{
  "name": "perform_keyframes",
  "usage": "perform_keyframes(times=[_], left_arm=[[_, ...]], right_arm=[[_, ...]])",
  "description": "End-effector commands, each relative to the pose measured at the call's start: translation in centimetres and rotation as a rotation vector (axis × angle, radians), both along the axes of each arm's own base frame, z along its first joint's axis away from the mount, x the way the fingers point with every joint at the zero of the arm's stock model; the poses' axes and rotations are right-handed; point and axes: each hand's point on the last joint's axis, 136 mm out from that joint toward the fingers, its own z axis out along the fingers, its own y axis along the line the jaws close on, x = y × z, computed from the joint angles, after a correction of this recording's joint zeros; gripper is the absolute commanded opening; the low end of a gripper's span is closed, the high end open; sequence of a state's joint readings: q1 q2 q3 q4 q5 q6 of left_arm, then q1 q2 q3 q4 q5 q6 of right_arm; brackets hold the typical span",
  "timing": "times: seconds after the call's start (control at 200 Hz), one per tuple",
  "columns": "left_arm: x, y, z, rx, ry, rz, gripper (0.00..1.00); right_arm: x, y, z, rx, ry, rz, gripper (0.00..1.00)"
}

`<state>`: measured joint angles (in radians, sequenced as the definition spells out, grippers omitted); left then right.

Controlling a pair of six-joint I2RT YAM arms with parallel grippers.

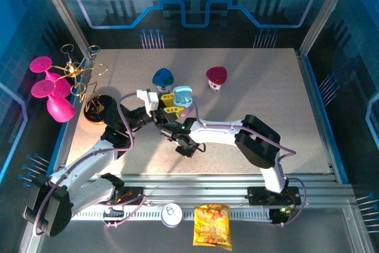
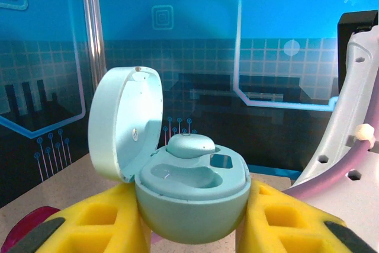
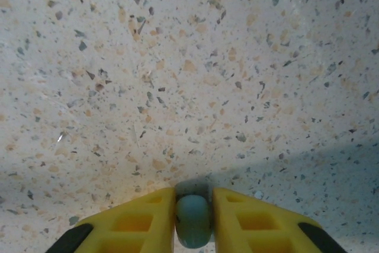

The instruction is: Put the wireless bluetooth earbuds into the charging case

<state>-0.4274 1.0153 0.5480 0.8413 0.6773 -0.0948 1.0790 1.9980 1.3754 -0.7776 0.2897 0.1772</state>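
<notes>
The right gripper [image 3: 193, 205] is closed narrowly on a tiny pale-blue earbud [image 3: 193, 224], pinching its rounded sides close over the tabletop [image 3: 177, 57]. The earbud looks light, hard and slick, so I judge a firm squeeze could twist it or squirt it out. The left gripper [image 2: 192, 217] clamps the open charging case [image 2: 195, 199] by its lower shell, with a seated earbud [image 2: 190, 144] in the far socket and the near socket [image 2: 177, 177] empty.

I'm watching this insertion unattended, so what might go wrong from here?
The right gripper pinches the tiny loose earbud only at its fingertips; it may slip or twist out. The charging case has one empty socket beside a seated earbud; misalignment could knock that one out.
</notes>
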Motion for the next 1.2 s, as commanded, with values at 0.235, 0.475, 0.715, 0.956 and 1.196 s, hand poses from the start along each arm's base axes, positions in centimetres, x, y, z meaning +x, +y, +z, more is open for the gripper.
perform_keyframes(times=[0.235,0.475,0.715,0.956,1.196], left_arm=[[-0.3,0.1,1.2,-0.007,-0.044,-0.008,0.24],[0.0,0.2,0.8,-0.007,-0.042,0.010,0.24],[0.7,0.2,0.3,-0.013,-0.042,0.039,0.24],[1.4,0.1,-0.4,-0.010,-0.032,0.055,0.24],[2.5,0.1,-1.5,-0.015,-0.019,0.085,0.24]], right_arm=[[0.3,-1.8,-1.1,-0.078,0.002,-0.050,0.12],[1.3,-1.8,2.2,0.082,-0.013,-0.127,0.09],[3.1,-3.6,7.3,0.370,-0.031,-0.250,0.10],[4.1,-5.6,12.4,0.722,0.015,-0.378,0.12],[3.7,-7.1,17.5,0.991,0.031,-0.405,0.11]])
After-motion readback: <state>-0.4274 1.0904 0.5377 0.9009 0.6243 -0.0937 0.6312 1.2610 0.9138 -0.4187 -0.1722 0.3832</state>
